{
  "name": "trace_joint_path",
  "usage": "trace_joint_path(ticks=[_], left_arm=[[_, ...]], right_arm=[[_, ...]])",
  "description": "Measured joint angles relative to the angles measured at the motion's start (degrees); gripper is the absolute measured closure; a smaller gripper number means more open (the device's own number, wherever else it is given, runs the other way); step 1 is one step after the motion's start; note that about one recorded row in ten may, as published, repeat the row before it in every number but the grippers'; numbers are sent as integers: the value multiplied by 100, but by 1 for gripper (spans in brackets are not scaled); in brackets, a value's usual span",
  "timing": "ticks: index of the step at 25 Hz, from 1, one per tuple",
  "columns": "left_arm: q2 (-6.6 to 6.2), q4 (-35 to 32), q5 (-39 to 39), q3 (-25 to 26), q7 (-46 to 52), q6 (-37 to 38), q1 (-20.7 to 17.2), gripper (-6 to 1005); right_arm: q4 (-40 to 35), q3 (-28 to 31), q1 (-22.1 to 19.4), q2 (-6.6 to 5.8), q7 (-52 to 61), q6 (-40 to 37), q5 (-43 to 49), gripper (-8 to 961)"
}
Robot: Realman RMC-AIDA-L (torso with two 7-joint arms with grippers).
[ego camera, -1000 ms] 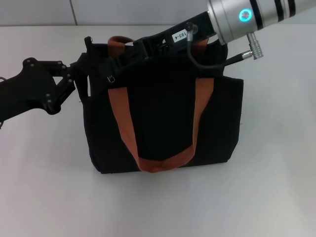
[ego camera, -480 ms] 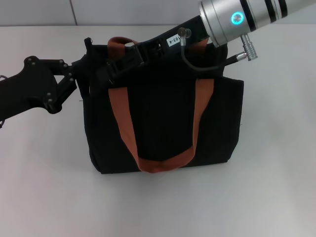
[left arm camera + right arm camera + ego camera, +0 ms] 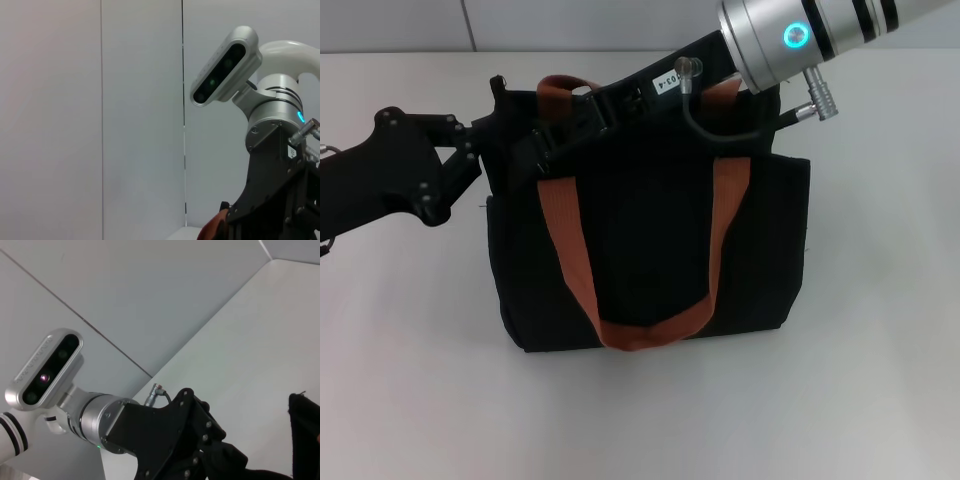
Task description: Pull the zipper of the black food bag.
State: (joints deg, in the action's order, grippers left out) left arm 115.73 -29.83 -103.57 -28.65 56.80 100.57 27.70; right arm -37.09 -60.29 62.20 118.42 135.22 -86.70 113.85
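The black food bag [image 3: 650,240] stands upright mid-table, its orange-brown strap handles [image 3: 570,260] hanging down the front. My left gripper [image 3: 492,140] is at the bag's upper left corner, closed on the fabric edge there. From the right, my right gripper [image 3: 545,135] reaches across the bag's top and rests on the zip line near the left end. Black-on-black hides its grip. The zipper pull is hidden under it. In the right wrist view I see the left gripper [image 3: 175,440] and a corner of the bag [image 3: 305,415].
The bag stands on a white table [image 3: 860,400], with a pale wall [image 3: 400,25] behind. The right arm's silver wrist and cable [image 3: 790,40] hang over the bag's upper right. The left wrist view shows the right arm's camera [image 3: 225,70].
The right gripper has slid a little left and away from the wall along the bag's top. A small silver tab visible below it a second ago no longer shows. The left arm shifted slightly.
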Motion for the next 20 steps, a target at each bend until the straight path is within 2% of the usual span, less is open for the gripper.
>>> trace_joint_path(ticks=[10, 20], left_arm=[[53, 4, 80, 1, 30, 73, 157, 964], [68, 4, 123, -1, 39, 168, 159, 962]], right_arm=[[-3, 0, 18, 17, -12, -29, 3, 502], [-62, -4, -25, 50, -83, 13, 3, 501]])
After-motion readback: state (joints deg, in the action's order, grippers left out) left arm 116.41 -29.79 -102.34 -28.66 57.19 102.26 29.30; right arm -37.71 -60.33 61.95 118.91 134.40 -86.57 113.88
